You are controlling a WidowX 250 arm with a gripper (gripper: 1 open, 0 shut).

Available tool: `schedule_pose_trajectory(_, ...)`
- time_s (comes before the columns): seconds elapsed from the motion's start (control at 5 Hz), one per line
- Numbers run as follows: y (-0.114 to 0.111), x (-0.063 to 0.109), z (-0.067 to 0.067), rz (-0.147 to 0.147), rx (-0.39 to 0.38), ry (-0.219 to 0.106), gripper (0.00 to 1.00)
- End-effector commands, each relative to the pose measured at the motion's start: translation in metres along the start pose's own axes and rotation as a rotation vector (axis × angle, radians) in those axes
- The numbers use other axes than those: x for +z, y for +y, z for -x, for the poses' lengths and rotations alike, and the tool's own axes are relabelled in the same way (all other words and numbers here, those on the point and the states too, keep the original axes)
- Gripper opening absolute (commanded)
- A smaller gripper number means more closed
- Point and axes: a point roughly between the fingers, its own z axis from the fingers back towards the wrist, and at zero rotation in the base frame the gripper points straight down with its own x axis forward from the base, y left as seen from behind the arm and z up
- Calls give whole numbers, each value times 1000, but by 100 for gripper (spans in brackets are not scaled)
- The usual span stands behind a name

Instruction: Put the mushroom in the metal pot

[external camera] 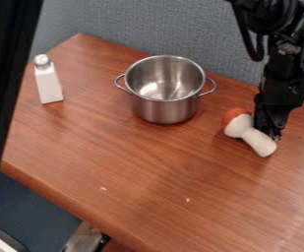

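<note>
The mushroom (250, 134) lies on its side on the wooden table (141, 167), right of the metal pot (165, 88). Its reddish cap points toward the pot and its cream stem points to the front right. The shiny pot stands upright and looks empty inside. My black gripper (269, 128) hangs from the upper right, with its tips down at the mushroom's stem, just behind it. The dark fingers blend together, so the gap between them does not show. Whether they touch the mushroom is unclear.
A small white bottle (44, 80) with a grey cap stands at the left of the table. A dark out-of-focus bar (7, 89) covers the left edge of the view. The table's front edge runs diagonally along the lower left.
</note>
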Motion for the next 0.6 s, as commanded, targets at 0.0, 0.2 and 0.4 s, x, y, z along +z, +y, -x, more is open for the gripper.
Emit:
schedule_pose_trajectory(0.0, 9, 13, -1, -69, 62, -79, 0)
schedule_pose_trajectory(0.2, 7, 11, -2, -97, 121, -117, 0)
schedule_pose_trajectory(0.4, -3, 14, -11, -116, 201, -125, 100)
